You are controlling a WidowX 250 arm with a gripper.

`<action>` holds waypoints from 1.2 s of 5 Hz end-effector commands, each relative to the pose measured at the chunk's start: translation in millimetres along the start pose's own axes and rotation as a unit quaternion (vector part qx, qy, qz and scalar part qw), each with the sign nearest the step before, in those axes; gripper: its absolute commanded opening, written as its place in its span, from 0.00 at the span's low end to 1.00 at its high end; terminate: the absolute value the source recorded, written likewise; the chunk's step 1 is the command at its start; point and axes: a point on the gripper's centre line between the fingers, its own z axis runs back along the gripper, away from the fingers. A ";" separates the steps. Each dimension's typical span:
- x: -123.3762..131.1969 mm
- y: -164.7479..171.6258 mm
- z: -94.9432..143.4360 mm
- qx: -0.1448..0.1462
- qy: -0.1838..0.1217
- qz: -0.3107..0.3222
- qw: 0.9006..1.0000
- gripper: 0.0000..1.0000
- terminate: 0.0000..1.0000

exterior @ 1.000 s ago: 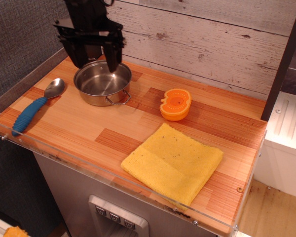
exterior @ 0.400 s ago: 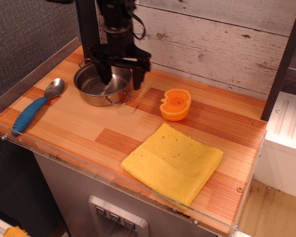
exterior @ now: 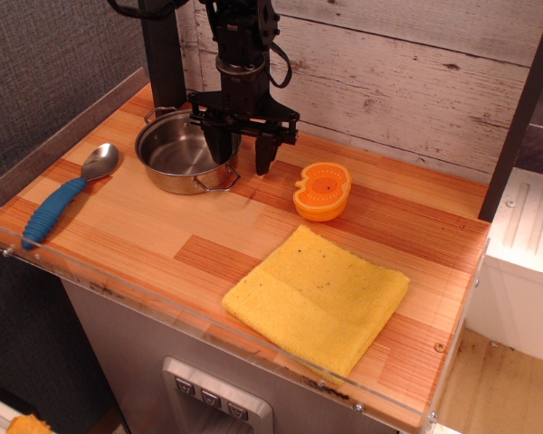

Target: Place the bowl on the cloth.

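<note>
1. Observation.image view: shows the pincer [exterior: 242,155] hanging over the right rim of the bowl [exterior: 186,153], prongs spread apart with the rim between them. Seems to straddle the wall, one prong inside and one outside, probably to pinch the rim; contact impossible to confirm from here.

2. Finds the bowl upright and empty at the back left of the bench [exterior: 163,240], one wire loop handle toward the front, the other toward the rear wall. Not yet on the cloth [exterior: 317,297], which lies flat near the front edge, right of centre, well apart from the bowl.

3. Places an orange apple-shaped object [exterior: 322,191] between bowl and cloth, slightly to the right of a direct line; likely calls for a lift high enough to pass over or beside it.

4. Leaves a blue-handled spoon [exterior: 62,196] to the bowl's left, clear of any route toward the cloth.

5. Offers bare wood in the middle of the bench for carrying. Notes the cloth's front corner close to the clear lip along the bench edge, so little margin there for setting down.
</note>
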 end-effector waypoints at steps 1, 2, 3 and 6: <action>8.2 7.7 24.3 -0.006 -0.030 -0.001 1.000 0.00 0.00; 10.0 11.4 43.2 -0.013 -0.050 0.002 0.999 0.00 0.00; 9.1 9.8 76.0 -0.019 -0.079 0.003 0.997 0.00 0.00; -66.3 -95.2 119.1 -0.080 -0.066 -0.102 0.989 0.00 0.00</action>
